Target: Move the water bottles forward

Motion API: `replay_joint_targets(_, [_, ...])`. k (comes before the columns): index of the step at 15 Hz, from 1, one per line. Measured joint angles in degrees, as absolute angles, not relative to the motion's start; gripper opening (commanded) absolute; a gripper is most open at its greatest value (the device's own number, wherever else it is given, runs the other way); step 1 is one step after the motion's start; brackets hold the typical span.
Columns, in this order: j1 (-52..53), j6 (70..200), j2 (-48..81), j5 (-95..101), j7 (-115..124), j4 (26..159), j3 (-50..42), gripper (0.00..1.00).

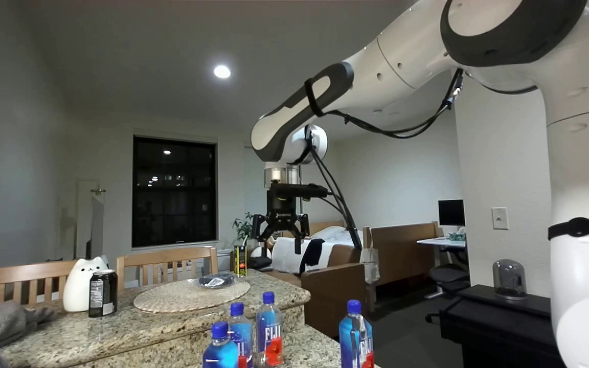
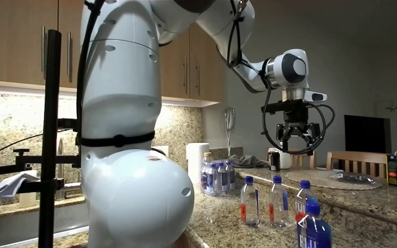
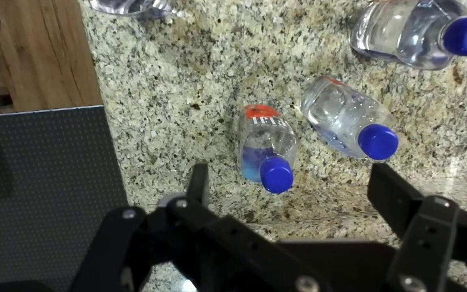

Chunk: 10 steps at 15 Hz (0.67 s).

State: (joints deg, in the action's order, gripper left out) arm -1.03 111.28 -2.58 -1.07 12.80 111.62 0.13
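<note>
While the black two-jawed end effector (image 1: 280, 249) hangs wide and empty, clear plastic blue-capped water bottles (image 3: 268, 140) stand upright well below it on the speckled granite surface (image 3: 176, 101). Hazard: from tight spacing, a lowered jaw could clip the neighbouring bottle (image 3: 345, 115), toppling it.

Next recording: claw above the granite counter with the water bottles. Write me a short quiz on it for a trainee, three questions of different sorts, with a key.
1. True or false: the claw stands open and grips nothing.

2. Which of these stands nearest the black can?
a) the paper towel roll
b) the white cat-faced figure
c) the drink carton

3. In the wrist view, how many of the water bottles show a blue cap?

Key:
1. True
2. b
3. Three
</note>
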Motion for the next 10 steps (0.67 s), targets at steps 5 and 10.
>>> replay_joint_targets(5, [-0.6, 112.9, 1.6, -1.1, 13.0, 111.8, 0.2, 1.00])
replay_joint_targets(10, [-0.5, 120.2, 8.2, -0.7, 14.5, 111.5, 0.1, 1.00])
